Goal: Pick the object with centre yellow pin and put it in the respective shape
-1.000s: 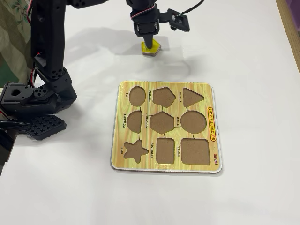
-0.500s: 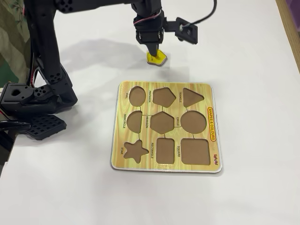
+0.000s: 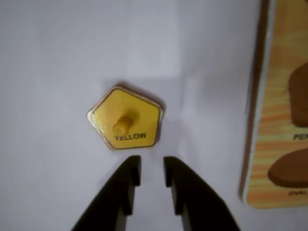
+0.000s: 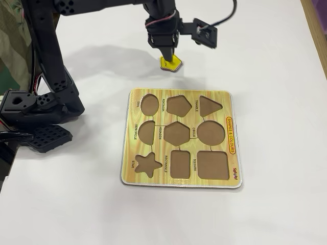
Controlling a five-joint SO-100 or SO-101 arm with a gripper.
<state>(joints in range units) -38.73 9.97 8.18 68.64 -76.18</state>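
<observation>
The object with centre yellow pin (image 3: pixel 126 122) is a flat yellow pentagon marked YELLOW. It lies flat on the white table, just beyond my fingertips in the wrist view. My gripper (image 3: pixel 150 166) is open by a narrow gap with nothing between its black fingers. In the fixed view the gripper (image 4: pixel 166 55) hangs over the far edge of the piece (image 4: pixel 172 63). The yellow wood-grain board (image 4: pixel 225 102) lies nearer the camera, and its pentagon cut-out (image 4: pixel 179 105) is bare. The wrist view shows the board's edge (image 3: pixel 279 48) and part of that cut-out (image 3: pixel 301 94) at the right.
The arm's black base (image 4: pixel 36 109) and a clamp stand at the table's left edge. The board's other recesses, such as the oval (image 4: pixel 149 103), triangle (image 4: pixel 209 104) and hexagon (image 4: pixel 177 132), are all bare. The table's right edge (image 4: pixel 317 35) runs past the far right.
The yellow piece has shifted right and nearer the board since a second ago, and the gripper moved with it. In the last half second almost nothing has moved.
</observation>
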